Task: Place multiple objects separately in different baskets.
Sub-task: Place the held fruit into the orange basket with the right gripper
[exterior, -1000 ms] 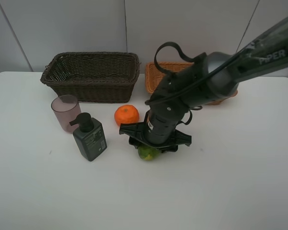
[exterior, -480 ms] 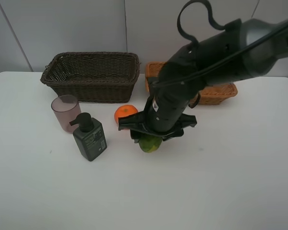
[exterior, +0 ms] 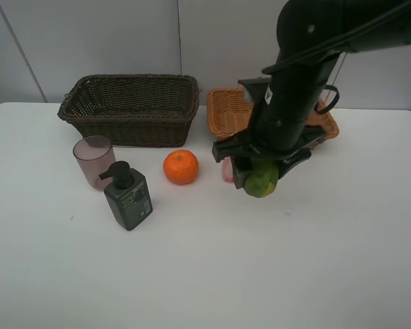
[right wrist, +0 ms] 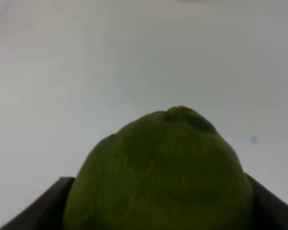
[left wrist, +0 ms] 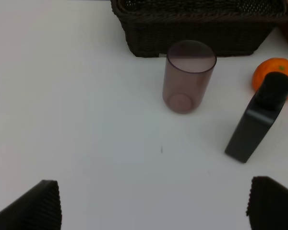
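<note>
The green fruit (exterior: 264, 184) looked firm, smooth-skinned and rounded, so it would probably slip unless pinched across its widest middle. The right gripper (exterior: 260, 173) was clamped on it there, pointing straight down from an arched arm, seemingly clear of the bench (exterior: 342, 260). The light basket (exterior: 227, 113) lay at the fruit's twelve o'clock. The left gripper (left wrist: 156, 205) stood wide apart and empty.

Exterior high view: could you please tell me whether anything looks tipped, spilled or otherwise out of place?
Nothing stands out. The cup and pump bottle stand upright, the orange sits intact, and the dark basket and the light basket sit level. The green fruit is held by the right gripper.
</note>
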Controlling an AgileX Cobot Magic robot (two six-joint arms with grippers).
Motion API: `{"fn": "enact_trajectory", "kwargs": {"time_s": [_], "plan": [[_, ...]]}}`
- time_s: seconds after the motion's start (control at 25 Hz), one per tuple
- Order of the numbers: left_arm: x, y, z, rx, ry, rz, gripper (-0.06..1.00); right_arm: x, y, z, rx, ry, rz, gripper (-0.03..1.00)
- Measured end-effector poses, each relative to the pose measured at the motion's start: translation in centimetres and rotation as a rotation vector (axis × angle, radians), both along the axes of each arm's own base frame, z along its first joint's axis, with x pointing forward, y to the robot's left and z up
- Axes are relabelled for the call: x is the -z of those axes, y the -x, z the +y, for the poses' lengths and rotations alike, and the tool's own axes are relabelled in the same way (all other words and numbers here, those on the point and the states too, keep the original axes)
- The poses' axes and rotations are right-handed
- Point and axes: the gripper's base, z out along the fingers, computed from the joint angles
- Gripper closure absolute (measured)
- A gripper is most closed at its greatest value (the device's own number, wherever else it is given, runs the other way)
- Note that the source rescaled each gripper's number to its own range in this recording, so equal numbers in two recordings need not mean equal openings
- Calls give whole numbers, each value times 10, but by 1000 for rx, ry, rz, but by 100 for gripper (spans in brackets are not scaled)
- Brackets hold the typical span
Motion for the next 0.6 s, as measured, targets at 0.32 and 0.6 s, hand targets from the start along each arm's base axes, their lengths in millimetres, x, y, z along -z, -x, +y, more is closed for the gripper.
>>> {"fn": "enact_trajectory", "kwargs": {"time_s": [0.32,0.6], "plan": [[0,0,0,0,0,0,-6,-33,-58,-23,-11,-3,-116,43],[0,0,0,0,0,0,-6,-31,-126,-21,-8,26,-237,43]]}}
